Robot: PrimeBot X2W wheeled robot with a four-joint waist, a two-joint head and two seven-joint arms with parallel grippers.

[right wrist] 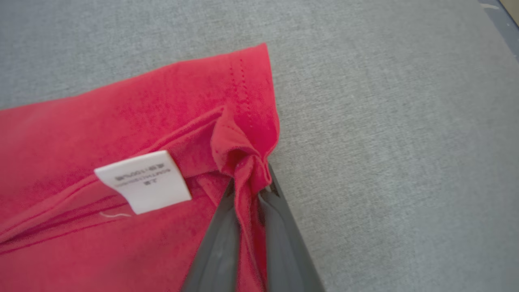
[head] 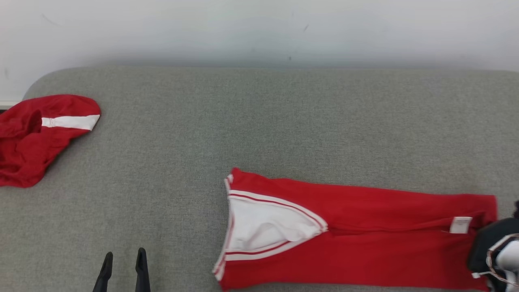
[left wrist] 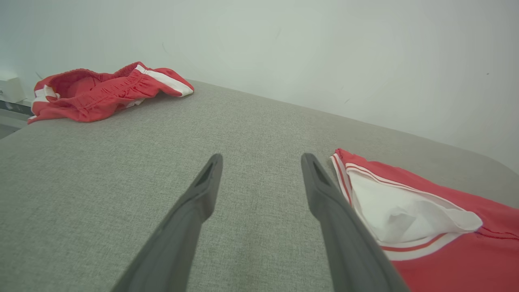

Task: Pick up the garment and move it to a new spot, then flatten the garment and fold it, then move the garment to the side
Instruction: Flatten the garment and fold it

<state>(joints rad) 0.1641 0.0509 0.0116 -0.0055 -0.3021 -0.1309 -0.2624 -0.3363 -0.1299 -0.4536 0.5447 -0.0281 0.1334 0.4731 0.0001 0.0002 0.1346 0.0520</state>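
Right gripper (right wrist: 250, 180) is clamped on the red garment (right wrist: 121, 121) hem, near the grey surface (head: 259, 121) right edge. Print on the white tag (right wrist: 144, 181) is unreadable. Left gripper (left wrist: 261, 157) is wide open.

Garment (head: 365, 243) lies flat on desk (head: 259, 121), front-right, long axis running left-right. Right gripper (right wrist: 249, 186) at its right end, jaws pinched on the hem corner, label (right wrist: 144, 182) just beside. Left gripper (head: 125, 253) front-left over bare desk, left of the garment. Second garment (head: 36, 138) far left at desk edge. Wall (head: 259, 32) behind.
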